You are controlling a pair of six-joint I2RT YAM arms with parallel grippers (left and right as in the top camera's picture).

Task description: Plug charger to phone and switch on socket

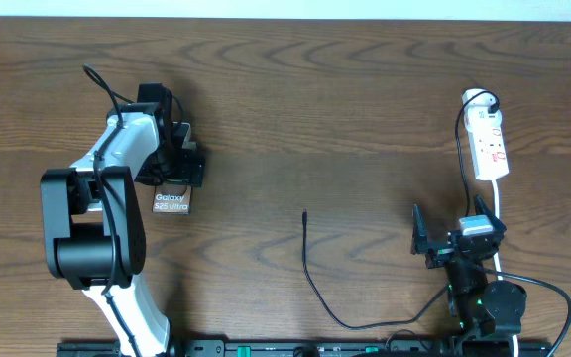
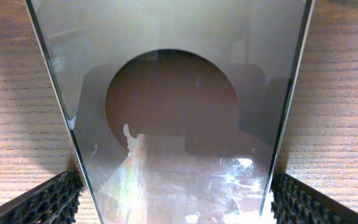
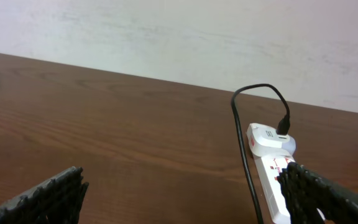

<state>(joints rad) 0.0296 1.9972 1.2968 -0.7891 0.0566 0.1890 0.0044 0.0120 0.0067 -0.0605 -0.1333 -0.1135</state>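
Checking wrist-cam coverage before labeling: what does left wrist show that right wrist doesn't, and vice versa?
Left wrist only: the phone, glossy and reflective, filling the frame between the left jaws. Whether they press its edges is unclear.
Right wrist only: the socket with a black charger cable plugged in at its far end, and a pale wall behind. The right jaws are open and hold nothing.
Both: the brown wooden table, and dark ribbed pads in the bottom corners.

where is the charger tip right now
In the overhead view the charger tip lies loose mid-table, right of the phone and left of the right end effector.
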